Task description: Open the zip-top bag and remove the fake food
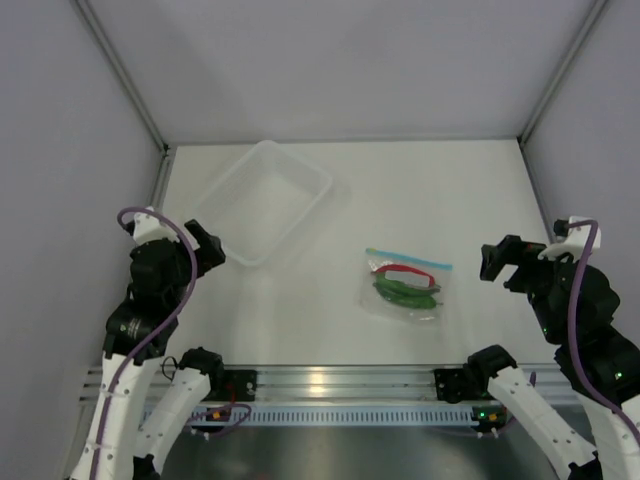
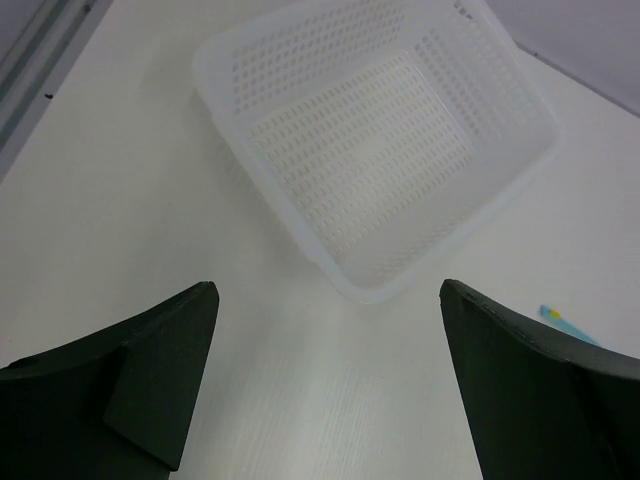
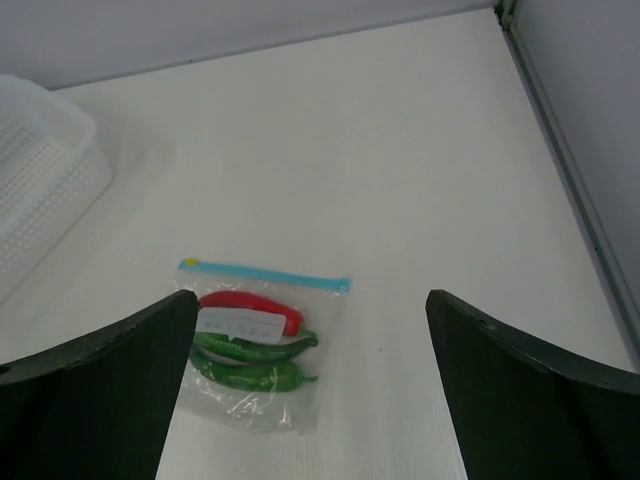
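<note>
- Bag position: I see the zip-top bag (image 1: 405, 285) lying flat on the white table (image 1: 450, 190), right of centre and nearer the right arm than the left.
- Its blue zip strip (image 3: 265, 273) runs along the far edge. From the right wrist camera it looks straight, but I cannot tell whether it is sealed.
- Inside the clear plastic are the red chili (image 3: 250, 300), nearest the strip, and below it the two green chilies (image 3: 255, 360), side by side.
- My right gripper (image 3: 311, 297) hangs above the table to the right of the bag, touching nothing. Its jaws are spread wide, with the bag framed between the fingers (image 3: 520, 390).
- My left gripper (image 2: 328, 290) is also wide apart and holds nothing. It hovers just short of the white perforated basket (image 2: 375, 150).
- That basket sits upright at the far left of the table, well apart from the bag.
- In the overhead view both grippers, left (image 1: 205, 250) and right (image 1: 492, 262), are off the table surface.
</note>
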`<state>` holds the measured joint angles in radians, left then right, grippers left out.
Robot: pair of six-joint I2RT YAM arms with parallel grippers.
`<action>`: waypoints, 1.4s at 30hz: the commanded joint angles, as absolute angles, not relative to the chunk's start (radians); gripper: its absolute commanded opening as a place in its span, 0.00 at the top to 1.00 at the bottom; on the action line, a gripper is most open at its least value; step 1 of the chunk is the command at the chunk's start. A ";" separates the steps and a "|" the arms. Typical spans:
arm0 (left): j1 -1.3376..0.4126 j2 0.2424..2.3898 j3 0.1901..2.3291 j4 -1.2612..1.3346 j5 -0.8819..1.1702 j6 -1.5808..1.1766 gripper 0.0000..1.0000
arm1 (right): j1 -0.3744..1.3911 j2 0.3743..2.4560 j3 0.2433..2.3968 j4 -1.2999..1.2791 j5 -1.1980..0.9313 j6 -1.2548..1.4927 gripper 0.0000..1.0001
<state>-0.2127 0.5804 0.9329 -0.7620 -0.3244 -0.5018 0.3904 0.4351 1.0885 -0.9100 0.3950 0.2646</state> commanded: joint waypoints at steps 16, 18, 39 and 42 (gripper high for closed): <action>-0.455 1.041 0.608 -0.145 0.081 -0.909 0.01 | 0.400 0.440 1.040 -0.795 0.256 0.272 0.01; -0.518 1.130 0.617 -0.074 0.054 -0.937 0.01 | 0.400 0.440 1.034 -0.795 0.255 0.276 0.01; -0.931 1.700 0.793 0.336 0.133 -1.098 0.03 | 0.399 0.407 1.026 -0.790 0.227 0.256 0.01; -0.933 1.733 0.801 0.356 0.146 -1.101 0.12 | 0.400 0.400 1.023 -0.788 0.215 0.258 0.00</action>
